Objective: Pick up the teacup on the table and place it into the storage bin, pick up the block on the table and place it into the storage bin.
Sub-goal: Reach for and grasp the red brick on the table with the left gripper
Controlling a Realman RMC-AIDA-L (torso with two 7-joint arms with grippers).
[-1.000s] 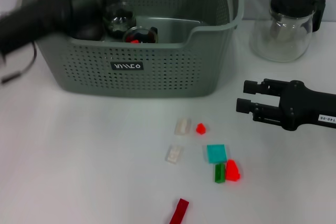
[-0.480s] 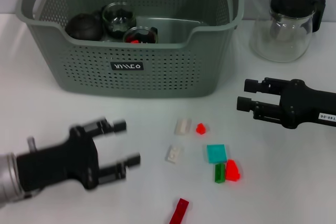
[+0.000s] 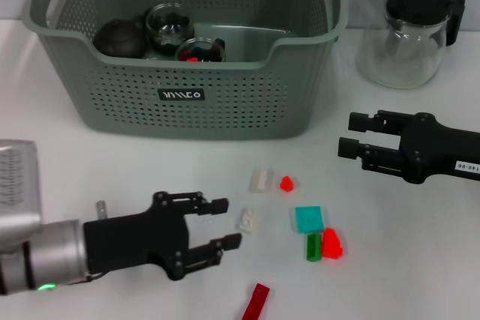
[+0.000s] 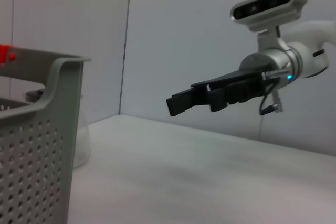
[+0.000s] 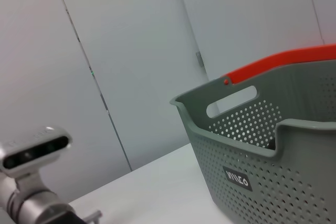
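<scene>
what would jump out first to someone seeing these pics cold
The big grey-green storage bin at the back of the table, with a dark teapot-like piece and glass cups already inside. In front of it lies a scatter of small bright blocks, with the open left gripper low beside the pale ones. The right gripper hangs open, off to the right.

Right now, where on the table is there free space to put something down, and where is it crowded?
Bare table lies between the storage bin and the left gripper, and between the glass jug and the right gripper. It is crowded around the small blocks just ahead of the left gripper.
</scene>
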